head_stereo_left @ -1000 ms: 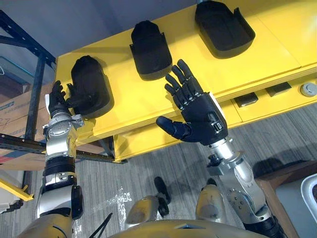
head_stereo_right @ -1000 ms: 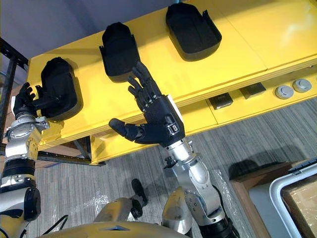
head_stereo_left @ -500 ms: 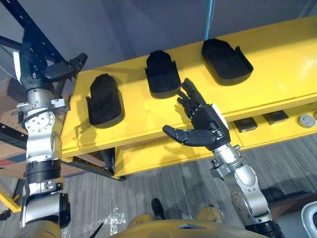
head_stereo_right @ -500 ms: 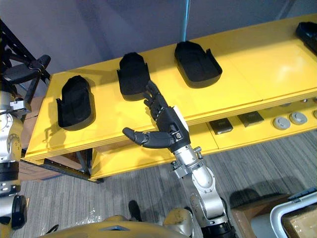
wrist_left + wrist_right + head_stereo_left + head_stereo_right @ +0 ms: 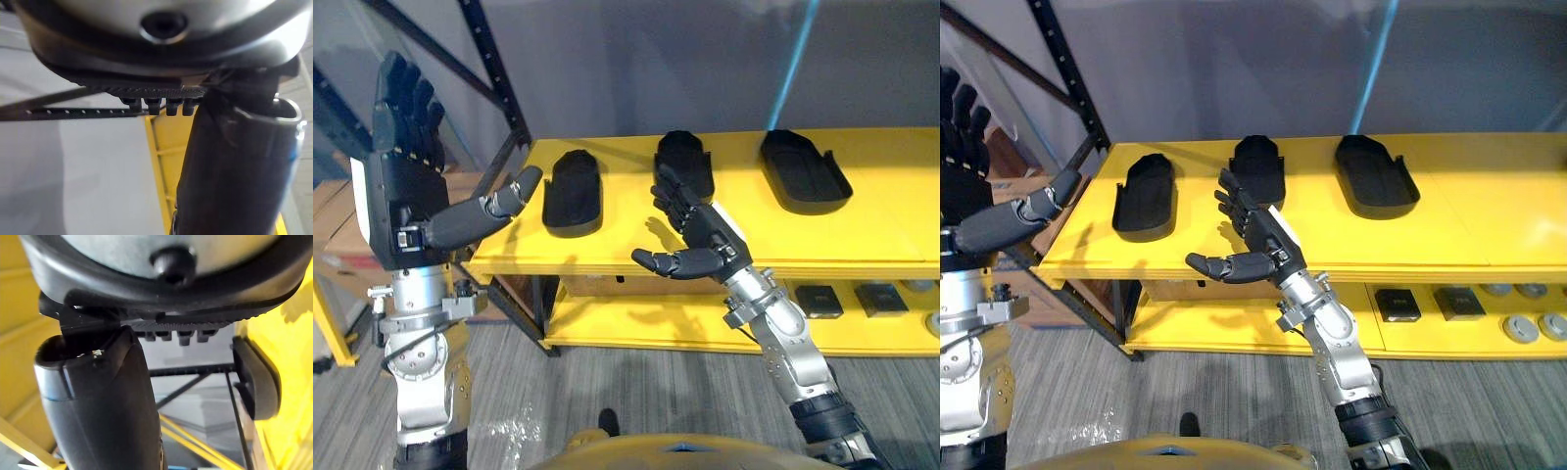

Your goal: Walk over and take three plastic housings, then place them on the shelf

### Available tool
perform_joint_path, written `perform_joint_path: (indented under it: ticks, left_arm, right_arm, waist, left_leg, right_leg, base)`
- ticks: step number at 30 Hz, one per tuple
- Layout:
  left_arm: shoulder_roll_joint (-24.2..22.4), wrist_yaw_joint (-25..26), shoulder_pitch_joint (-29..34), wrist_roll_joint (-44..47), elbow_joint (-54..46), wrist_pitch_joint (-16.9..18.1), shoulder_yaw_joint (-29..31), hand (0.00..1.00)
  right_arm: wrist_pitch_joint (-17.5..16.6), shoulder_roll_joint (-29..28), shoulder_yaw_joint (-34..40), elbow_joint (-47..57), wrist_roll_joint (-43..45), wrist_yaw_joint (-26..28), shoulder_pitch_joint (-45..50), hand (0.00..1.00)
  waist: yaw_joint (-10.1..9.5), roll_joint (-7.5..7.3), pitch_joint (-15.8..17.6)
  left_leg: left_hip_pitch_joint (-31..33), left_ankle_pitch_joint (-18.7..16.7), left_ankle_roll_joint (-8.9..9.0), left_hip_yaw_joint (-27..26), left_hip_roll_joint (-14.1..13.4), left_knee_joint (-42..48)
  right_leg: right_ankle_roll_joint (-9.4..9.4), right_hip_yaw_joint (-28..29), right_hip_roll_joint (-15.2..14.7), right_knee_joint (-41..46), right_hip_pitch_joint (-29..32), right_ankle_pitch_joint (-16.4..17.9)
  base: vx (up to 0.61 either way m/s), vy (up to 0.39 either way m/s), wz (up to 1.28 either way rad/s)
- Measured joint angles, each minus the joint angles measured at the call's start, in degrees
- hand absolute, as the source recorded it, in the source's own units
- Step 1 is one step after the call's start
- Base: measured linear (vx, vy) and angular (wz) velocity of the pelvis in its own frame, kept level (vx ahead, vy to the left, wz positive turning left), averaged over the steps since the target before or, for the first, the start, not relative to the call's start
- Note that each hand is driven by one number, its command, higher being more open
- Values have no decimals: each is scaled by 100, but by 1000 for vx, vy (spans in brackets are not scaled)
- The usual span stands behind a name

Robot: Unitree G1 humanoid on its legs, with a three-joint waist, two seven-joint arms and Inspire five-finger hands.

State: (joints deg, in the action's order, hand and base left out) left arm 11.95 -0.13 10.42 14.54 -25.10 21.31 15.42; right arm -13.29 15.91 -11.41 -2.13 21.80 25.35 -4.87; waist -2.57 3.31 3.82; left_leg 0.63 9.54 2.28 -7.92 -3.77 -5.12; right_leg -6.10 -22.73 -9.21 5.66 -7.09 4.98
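No words or numbers could be read anywhere. The robot's dark left hand (image 5: 403,196) had a tiny pale mark down near its wrist, but it was much too small to read.

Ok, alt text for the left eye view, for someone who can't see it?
Three black plastic housings lie in a row on a yellow shelf. The robot's right hand is open by the middle housing; its left hand is raised, open and empty.
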Motion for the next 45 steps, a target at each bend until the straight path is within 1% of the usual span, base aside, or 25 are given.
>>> perform_joint_path:
  ticks: [1, 2, 3, 4, 5, 6, 7, 8, 10, 11, 13, 15, 16, 17, 19, 21, 25, 27, 30, 32, 36, 38, 43, 45]
  left_arm:
    - [-88, 98, 134, -132, -2, 25, -14, 100]
    - [-112, 162, 175, -176, -1, 50, -15, 100]
    - [-153, 300, 214, -199, -2, 129, -25, 100]
    - [-209, 460, 243, -208, -25, 228, -29, 100]
    - [-230, 512, 254, -207, -42, 262, -29, 100]
    - [-295, 653, 310, -198, -157, 353, -27, 100]
    - [-315, 706, 333, -183, -217, 397, -23, 100]
    - [-319, 779, 362, -166, -298, 538, -6, 100]
    - [-323, 869, 356, -162, -443, 718, 29, 100]
    - [-325, 884, 350, -163, -489, 936, 32, 100]
    - [-325, 883, 333, -141, -492, 1014, 52, 100]
    - [-330, 894, 310, -64, -500, 1026, 151, 100]
    - [-330, 896, 300, -57, -501, 1026, 167, 100]
    - [-330, 890, 299, -29, -501, 1026, 187, 100]
    - [-354, 875, 300, 77, -505, 1026, 253, 100]
    - [-380, 876, 296, 95, -506, 1026, 318, 100]
    - [-444, 876, 232, 162, -552, 1025, 374, 100]
    - [-444, 873, 211, 162, -553, 1024, 376, 100]
    - [-457, 877, 39, 160, -553, 1024, 444, 100]
    - [-468, 879, 23, 159, -553, 1024, 504, 100]
    - [-495, 889, 22, 158, -553, 1024, 535, 100]
    - [-496, 900, 16, 157, -553, 1024, 563, 100]
    - [-535, 905, 12, 154, -553, 1018, 565, 100]
    - [-538, 886, 16, 155, -554, 1017, 565, 100]
  right_arm:
    - [-6, -4, -117, -180, 2, 94, -114, 100]
    - [-9, -10, -172, -263, 1, 121, -174, 100]
    - [-44, -19, -271, -475, -1, 157, -300, 100]
    - [-110, -38, -362, -685, -4, 157, -407, 100]
    - [-128, -45, -387, -741, -5, 146, -438, 100]
    - [-184, -66, -437, -910, -7, 112, -539, 100]
    - [-197, -66, -447, -964, -8, 88, -581, 100]
    - [-235, -69, -457, -1103, -9, 40, -707, 100]
    - [-251, -71, -456, -1405, -13, -77, -1058, 100]
    - [-352, -90, -442, -1753, -19, -246, -1408, 100]
    - [-384, -98, -405, -1915, -20, -353, -1623, 100]
    - [-410, -103, -269, -2062, -20, -507, -1965, 100]
    - [-426, -103, -222, -2069, -19, -532, -2016, 100]
    - [-459, -102, -154, -2080, -18, -573, -2078, 100]
    - [-594, -98, -27, -2113, -15, -612, -2177, 100]
    - [-700, -98, -21, -2246, -16, -618, -2258, 100]
    - [-931, -93, 161, -2395, -19, -713, -2547, 100]
    - [-994, -91, 206, -2441, -19, -723, -2651, 100]
    - [-1109, -91, 316, -2466, -16, -722, -2841, 100]
    - [-1160, -91, 337, -2466, -17, -716, -2931, 100]
    - [-1194, -90, 381, -2499, -18, -721, -3016, 100]
    - [-1237, -84, 396, -2523, -19, -721, -3124, 100]
    - [-1292, 0, 418, -2862, -20, -747, -3587, 100]
    - [-1292, 4, 418, -2954, -12, -750, -3673, 100]
  waist:
    - [-78, -65, 5]
    - [-123, -89, 10]
    - [-211, -134, 39]
    - [-257, -173, 54]
    - [-271, -185, 67]
    - [-357, -220, 100]
    - [-399, -236, 124]
    - [-477, -256, 171]
    - [-560, -258, 390]
    - [-628, -236, 568]
    - [-700, -222, 666]
    - [-771, -182, 912]
    - [-798, -176, 966]
    - [-811, -178, 1038]
    - [-821, -183, 1228]
    - [-826, -205, 1268]
    - [-829, -143, 1559]
    - [-831, -134, 1609]
    - [-836, -112, 1783]
    - [-824, -104, 1855]
    - [-828, -100, 1890]
    - [-824, -89, 1971]
    - [-829, -71, 2167]
    - [-838, -69, 2183]
  left_leg:
    - [72, 29, 23, 89, -6, 0]
    - [104, 49, 24, 137, -9, 0]
    - [143, 75, 26, 190, -13, 1]
    - [206, 107, 21, 276, -2, 1]
    - [224, 117, 16, 315, 4, 1]
    - [306, 148, 20, 392, 10, 2]
    - [341, 161, 15, 427, 11, 3]
    - [443, 203, 27, 512, 12, 7]
    - [524, 277, 37, 651, 6, 23]
    - [634, 308, 33, 772, 2, 23]
    - [728, 348, 72, 833, -8, 24]
    - [829, 393, 104, 960, -11, 25]
    - [849, 396, 105, 980, -9, 25]
    - [879, 407, 106, 999, -5, 25]
    - [905, 452, 119, 1075, 15, 26]
    - [953, 464, 122, 1107, 18, 27]
    - [1042, 534, 120, 1151, 20, 30]
    - [1075, 545, 126, 1161, 20, 31]
    - [1095, 566, 149, 1189, 14, 31]
    - [1102, 573, 153, 1202, 12, 32]
    - [1104, 572, 152, 1231, 19, 33]
    - [1100, 572, 153, 1234, 19, 34]
    - [1098, 566, 168, 1253, 34, 98]
    - [1099, 532, 156, 1256, 33, 131]
  right_leg:
    - [7, -95, 30, -45, -2, -26]
    - [14, -127, 44, -63, -2, -39]
    - [23, -168, 62, -83, -1, -61]
    - [21, -243, 70, -84, 4, -63]
    - [21, -256, 75, -83, 5, -63]
    - [22, -292, 94, -80, 45, -62]
    - [24, -303, 99, -64, 74, -61]
    - [32, -372, 111, -7, 136, -55]
    - [78, -439, 115, 144, 225, -22]
    - [124, -537, 116, 279, 326, 23]
    - [144, -553, 117, 388, 444, 52]
    - [172, -593, 98, 578, 586, 129]
    - [176, -596, 84, 636, 627, 155]
    - [152, -619, 68, 709, 665, 209]
    - [178, -666, 8, 921, 739, 305]
    - [167, -671, -20, 1032, 827, 379]
    - [234, -686, -96, 1366, 1023, 530]
    - [229, -685, -127, 1462, 1089, 588]
    - [284, -684, -180, 1641, 1180, 684]
    - [297, -682, -182, 1706, 1212, 733]
    - [306, -702, -211, 1765, 1222, 808]
    - [317, -703, -223, 1811, 1235, 832]
    - [346, -709, -264, 1925, 1242, 890]
    - [348, -713, -261, 1925, 1228, 898]
  base:
    - [-46, -7, 30]
    - [-44, -10, 32]
    - [-43, -9, 29]
    - [-49, -8, 29]
    - [-46, -4, 37]
    - [-42, -3, 26]
    - [-43, -8, 34]
    - [-42, -12, 30]
    - [-66, -15, 35]
    - [-103, -16, 30]
    - [-82, -19, 19]
    - [-72, -32, 17]
    - [-66, -40, 16]
    - [-47, -45, 14]
    - [-33, -66, 16]
    - [-5, -56, 6]
    - [-8, -82, 4]
    - [-7, -73, 2]
    - [0, -76, 2]
    - [5, -81, 1]
    - [26, -67, 3]
    - [22, -68, 1]
    - [0, -52, 1]
    - [-3, -45, 1]
